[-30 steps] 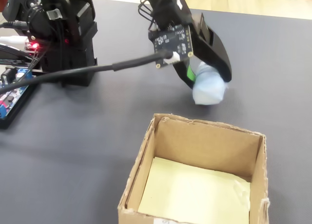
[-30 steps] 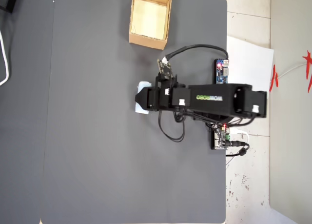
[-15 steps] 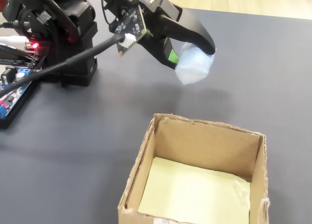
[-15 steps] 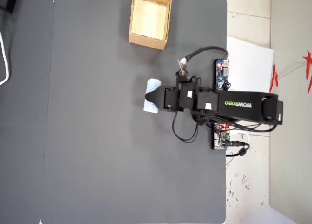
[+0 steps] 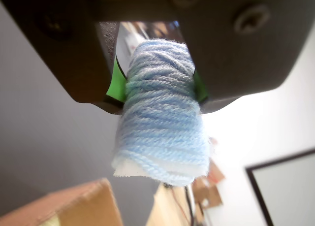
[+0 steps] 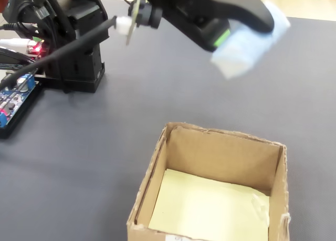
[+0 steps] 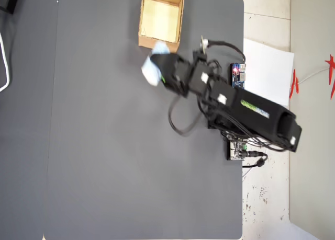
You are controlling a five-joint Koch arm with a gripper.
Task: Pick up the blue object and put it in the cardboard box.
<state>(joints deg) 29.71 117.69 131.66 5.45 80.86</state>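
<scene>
Between my two dark jaws, in the wrist view, my claw [image 5: 158,90] is clamped on the blue object [image 5: 160,122]. It is a roll of pale blue yarn wound around a white core, and the core shows at the roll's lower end. Green pads [image 5: 115,83] press against both sides of the roll. About half of the roll sticks out past my jaw tips.

The fixed view shows the blue object [image 6: 251,44] held up in the air, clear of the grey table [image 6: 79,157], tilted with one end lower than the other. The cardboard box [image 6: 168,162] stands on the table below and nearer the camera, its flaps upright and its pale yellowish floor bare. The roll is not inside the box and does not touch it. A corner of the box [image 5: 74,206] also shows at the lower left of the wrist view.

From overhead, my arm [image 7: 235,106] reaches across the table toward the box [image 7: 144,20], which sits at the table's top edge. The blue object [image 7: 153,67] hangs just beside the box's near wall, outside it. A white paper sheet [image 7: 269,72] lies off the table's right edge, beside a small circuit board [image 7: 238,75].
</scene>
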